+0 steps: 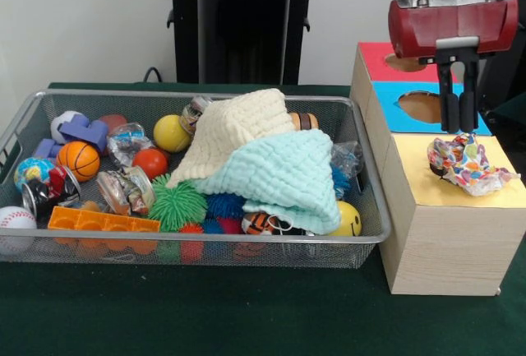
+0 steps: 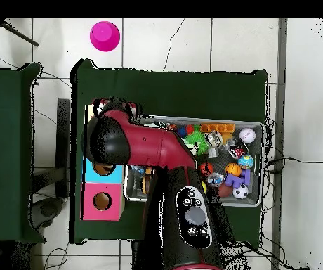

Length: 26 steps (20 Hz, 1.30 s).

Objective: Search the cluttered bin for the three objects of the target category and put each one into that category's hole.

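Observation:
A crumpled multicoloured cloth [image 1: 467, 164] lies on the yellow panel [image 1: 460, 191] of the wooden box, hiding whatever hole is there. My gripper [image 1: 459, 126] hangs just above it, fingers close together, holding nothing and not touching the cloth. In the mesh bin [image 1: 374, 200] a cream cloth [image 1: 238, 126] and a mint cloth [image 1: 283, 171] are piled at the right over other toys. In the overhead view my arm [image 2: 133, 144] covers the box's far end and the gripper is hidden beneath it.
The box also has a blue panel [image 1: 423, 108] and a red panel [image 1: 386, 62], each with a hole. The bin holds balls, spiky green [image 1: 177, 204] and blue toys, an orange block [image 1: 103, 223] and wrapped items. A pink cup [image 2: 104, 35] stands on the floor.

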Tool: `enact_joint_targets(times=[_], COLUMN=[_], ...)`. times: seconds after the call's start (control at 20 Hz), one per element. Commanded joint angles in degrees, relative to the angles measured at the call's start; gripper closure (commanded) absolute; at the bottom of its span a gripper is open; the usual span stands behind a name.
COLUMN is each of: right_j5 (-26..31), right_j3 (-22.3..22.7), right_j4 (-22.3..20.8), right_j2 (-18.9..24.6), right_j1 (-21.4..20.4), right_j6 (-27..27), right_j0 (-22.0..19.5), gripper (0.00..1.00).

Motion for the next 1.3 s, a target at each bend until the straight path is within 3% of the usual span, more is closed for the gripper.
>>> enact_joint_targets(times=[0.05, 0.45, 1.3], right_j5=[-0.81, -2.35, -6.97], right_j3=[4.44, 5.07, 5.16], right_j4=[3.72, 5.31, 1.22], right_j2=[1.57, 1.43, 0.0], right_j1=[2.28, 2.94, 7.15], right_j6=[14.56, 14.2, 10.03], right_j0=[1.45, 2.37, 1.7], gripper=[1.0, 1.0, 1.0])
